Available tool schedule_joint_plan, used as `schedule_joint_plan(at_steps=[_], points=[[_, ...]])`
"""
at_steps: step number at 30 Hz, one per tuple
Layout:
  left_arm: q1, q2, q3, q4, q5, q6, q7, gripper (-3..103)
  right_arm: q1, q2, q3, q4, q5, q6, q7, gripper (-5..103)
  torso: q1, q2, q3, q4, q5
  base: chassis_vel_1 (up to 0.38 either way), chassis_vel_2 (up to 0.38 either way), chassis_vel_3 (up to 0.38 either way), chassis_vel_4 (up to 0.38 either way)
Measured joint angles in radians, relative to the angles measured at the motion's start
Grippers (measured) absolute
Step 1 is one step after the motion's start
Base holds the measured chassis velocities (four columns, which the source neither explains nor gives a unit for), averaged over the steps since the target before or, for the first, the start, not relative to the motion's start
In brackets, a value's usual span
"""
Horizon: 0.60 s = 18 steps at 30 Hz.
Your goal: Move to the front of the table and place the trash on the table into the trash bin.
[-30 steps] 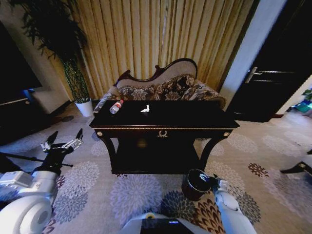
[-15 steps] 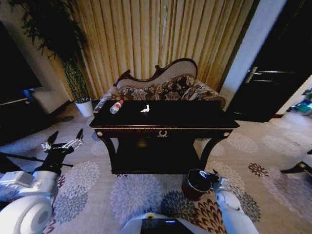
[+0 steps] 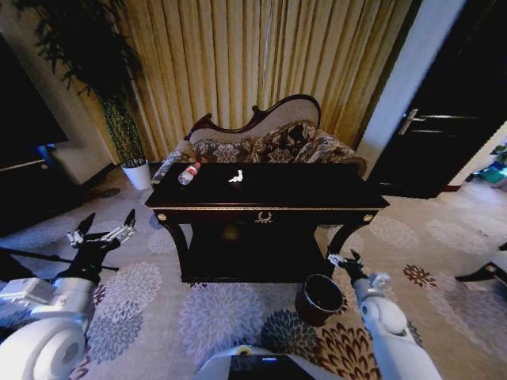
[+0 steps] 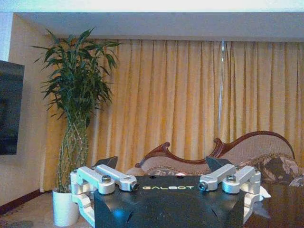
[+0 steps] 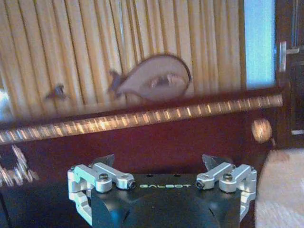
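Note:
The dark glossy table (image 3: 305, 188) with gold trim stands straight ahead. On its far left part lie a clear bottle (image 3: 188, 173) with a red label and a crumpled white paper scrap (image 3: 236, 176). The round reddish-brown trash bin (image 3: 319, 299) sits on the carpet by the table's front right leg. My right gripper (image 3: 342, 256) hovers open just above and right of the bin; in its wrist view the right gripper (image 5: 159, 160) faces the table's gold-trimmed front edge (image 5: 142, 121). My left gripper (image 3: 108, 218) is held open, raised above table height and left of the table, empty (image 4: 161, 164).
A carved floral sofa (image 3: 265, 141) stands behind the table before gold curtains. A tall plant in a white pot (image 3: 138, 173) is at the far left, a dark door (image 3: 444, 119) at the right. Open patterned carpet lies in front of the table.
My right gripper has lifted from beside the bin's rim to a spot higher and slightly right, near the table's leg. The left arm and the trash have not moved.

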Motion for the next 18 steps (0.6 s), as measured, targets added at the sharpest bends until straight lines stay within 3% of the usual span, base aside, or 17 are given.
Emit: schedule_joint_plan(at_steps=[9, 18], points=[[0.001, -0.002, -0.003, 0.0, -0.001, 0.0, 0.0, 100, -0.001, -0.001, -0.002, 0.209, 0.04, -0.066, 0.042, 100, 0.0, 0.0, 0.0, 0.0002, -0.0001, 0.0, 0.0, 0.0, 0.0], [-0.001, -0.003, 0.001, 0.0, -0.001, 0.0, -0.001, 100, -0.027, -0.006, -0.006, 0.314, 0.027, -0.09, -0.028, 100, 0.0, 0.0, 0.0, 0.0001, -0.0002, 0.0, 0.0, 0.0, 0.0]])
